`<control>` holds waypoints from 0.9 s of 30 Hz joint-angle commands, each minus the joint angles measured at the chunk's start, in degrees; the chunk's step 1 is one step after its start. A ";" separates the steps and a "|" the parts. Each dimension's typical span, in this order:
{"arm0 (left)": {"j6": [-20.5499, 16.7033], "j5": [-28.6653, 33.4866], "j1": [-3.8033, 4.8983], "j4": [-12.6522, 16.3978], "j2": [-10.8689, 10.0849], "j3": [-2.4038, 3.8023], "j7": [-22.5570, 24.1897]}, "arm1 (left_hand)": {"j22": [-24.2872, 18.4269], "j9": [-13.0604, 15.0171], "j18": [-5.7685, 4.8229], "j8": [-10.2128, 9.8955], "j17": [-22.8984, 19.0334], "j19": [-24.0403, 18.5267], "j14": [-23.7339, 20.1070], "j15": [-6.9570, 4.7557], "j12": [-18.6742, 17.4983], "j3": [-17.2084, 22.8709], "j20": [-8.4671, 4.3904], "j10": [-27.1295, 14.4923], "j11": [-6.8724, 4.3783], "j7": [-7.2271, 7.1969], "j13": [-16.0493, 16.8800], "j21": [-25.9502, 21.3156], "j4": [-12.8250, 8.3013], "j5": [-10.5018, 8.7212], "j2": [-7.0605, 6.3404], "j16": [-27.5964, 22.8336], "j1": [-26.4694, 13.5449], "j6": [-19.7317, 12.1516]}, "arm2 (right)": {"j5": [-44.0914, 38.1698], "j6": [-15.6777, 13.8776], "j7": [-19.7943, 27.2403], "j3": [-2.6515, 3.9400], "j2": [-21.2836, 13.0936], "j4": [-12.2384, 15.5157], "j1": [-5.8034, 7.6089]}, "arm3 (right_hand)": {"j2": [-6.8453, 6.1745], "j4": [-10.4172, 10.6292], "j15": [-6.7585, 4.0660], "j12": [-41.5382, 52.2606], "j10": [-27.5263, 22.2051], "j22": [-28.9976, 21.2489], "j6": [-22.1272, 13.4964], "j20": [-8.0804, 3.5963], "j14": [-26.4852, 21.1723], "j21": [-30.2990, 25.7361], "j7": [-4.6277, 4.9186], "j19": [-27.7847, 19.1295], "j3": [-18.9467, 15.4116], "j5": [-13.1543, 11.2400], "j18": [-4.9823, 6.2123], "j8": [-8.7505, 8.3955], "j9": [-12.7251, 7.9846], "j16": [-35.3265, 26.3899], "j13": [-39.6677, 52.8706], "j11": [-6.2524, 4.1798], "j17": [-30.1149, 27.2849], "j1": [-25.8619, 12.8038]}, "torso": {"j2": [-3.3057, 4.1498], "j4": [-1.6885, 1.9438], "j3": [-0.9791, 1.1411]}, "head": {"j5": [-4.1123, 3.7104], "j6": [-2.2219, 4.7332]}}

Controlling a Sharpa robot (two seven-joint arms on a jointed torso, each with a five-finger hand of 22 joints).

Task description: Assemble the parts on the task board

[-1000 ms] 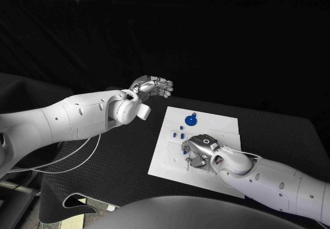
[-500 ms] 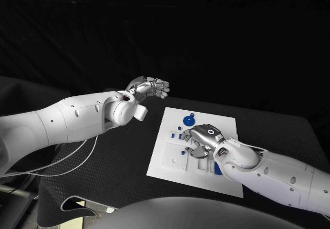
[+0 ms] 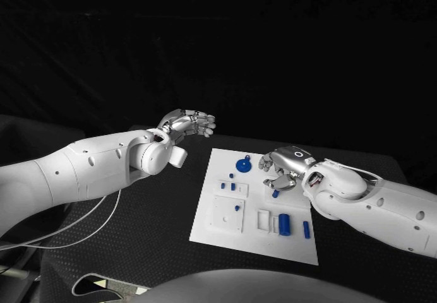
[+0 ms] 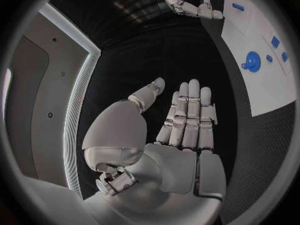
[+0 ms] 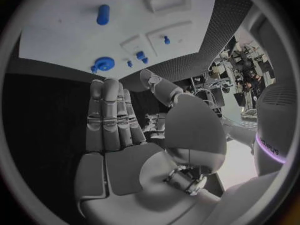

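The flat white task board [image 3: 228, 237] is lying in the middle of the black table [image 3: 160, 221]. Small blue parts [image 3: 285, 224] are sitting on it: a round knob [image 3: 244, 165], a fat peg, little pegs. The shiny silver right hand [image 3: 282, 169] is hanging over the board, fingers bent, holding nothing. The left hand [image 3: 187, 122] is floating beside the board, fingers flat together, holding nothing.
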 commanded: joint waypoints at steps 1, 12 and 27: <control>0.82 0.31 0.07 0.07 0.07 0.04 0.30 | 0.10 -0.06 0.86 0.24 0.10 0.08 0.14 0.44 -0.26 -0.06 0.32 -0.33 0.06 -0.13 -0.05 -0.35 0.40 0.05 -0.09 -0.24 -0.44 -0.44 | 0.73 6.55 -0.91 -0.05 -0.11 -1.09 -0.08 | -0.08 -0.60 0.97 -0.25 -2.64 1.38 -0.91 0.16 -0.51 0.22 -0.26 -0.99 -1.89 -0.41 0.76 -0.47 -0.21 0.02 -0.77 0.96 0.14 -1.30 | 0.01 0.00 0.06 | -0.38 0.27; 0.90 0.31 0.06 -0.36 0.47 0.04 0.24 | 0.12 -0.06 0.86 0.25 0.15 0.08 0.15 0.44 -0.26 -0.05 0.32 -0.33 0.06 -0.13 -0.06 -0.37 0.40 0.06 -0.11 -0.29 -0.41 -0.44 | -1.45 9.10 -1.39 -0.40 0.20 -3.64 -0.32 | -0.12 -0.70 1.31 -0.09 -4.27 1.34 -1.74 0.33 -1.06 0.40 -0.58 -1.60 -4.20 -0.44 0.77 -0.63 -0.33 0.25 -1.59 1.35 0.37 -1.93 | 0.08 0.09 0.06 | -0.93 0.33; 0.93 0.31 0.06 -0.38 0.48 0.04 0.27 | 0.15 -0.07 0.86 0.26 0.25 0.09 0.17 0.44 -0.25 -0.05 0.33 -0.34 0.06 -0.12 -0.06 -0.40 0.44 0.06 -0.08 -0.36 -0.42 -0.47 | -2.37 10.47 -1.53 -1.15 1.05 -5.33 -1.36 | 0.18 0.42 0.50 0.95 -2.21 1.22 -1.09 0.17 -0.86 0.81 -0.67 -1.41 -2.44 -0.54 0.77 0.34 0.11 0.70 -1.70 0.47 0.59 0.15 | 0.06 0.12 0.02 | -0.96 -0.04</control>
